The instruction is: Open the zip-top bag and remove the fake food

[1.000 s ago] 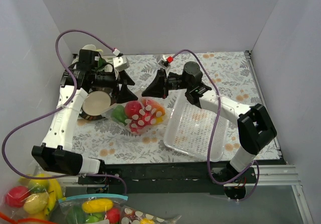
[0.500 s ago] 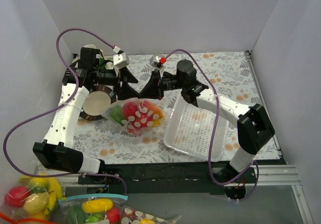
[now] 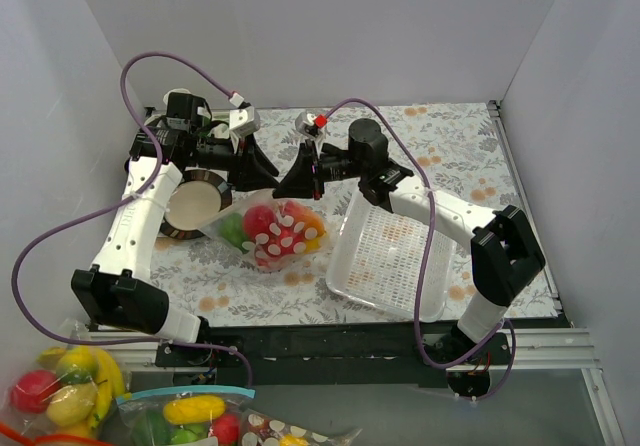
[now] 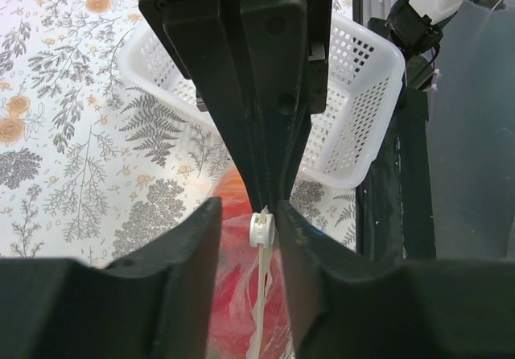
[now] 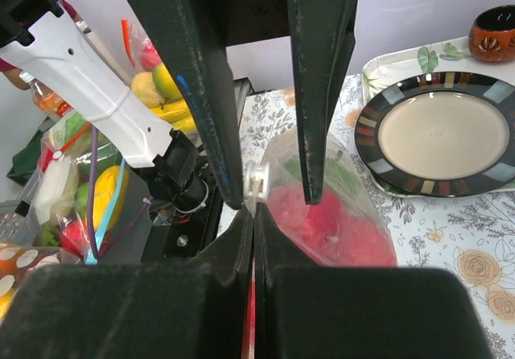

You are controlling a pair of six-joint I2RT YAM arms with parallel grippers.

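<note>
One white basket sits nearest, nothing in it. Beside it, one zip-top bag hangs over the worktop. The fake food is all inside it: at least two red, one green, some orange. Behind, the right hand is pinched flat on the bag's mouth. The left hand has its jaws narrowly apart around the slider; whether it grips, I cannot tell. Opening seems only started, and nothing is removed.

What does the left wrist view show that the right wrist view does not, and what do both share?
Only the left wrist view shows the white basket. Only the right wrist view shows the striped plate, the brown cup and spare fruit bags. Both show the zip-top bag holding red fake food, its white slider between jaws.
</note>
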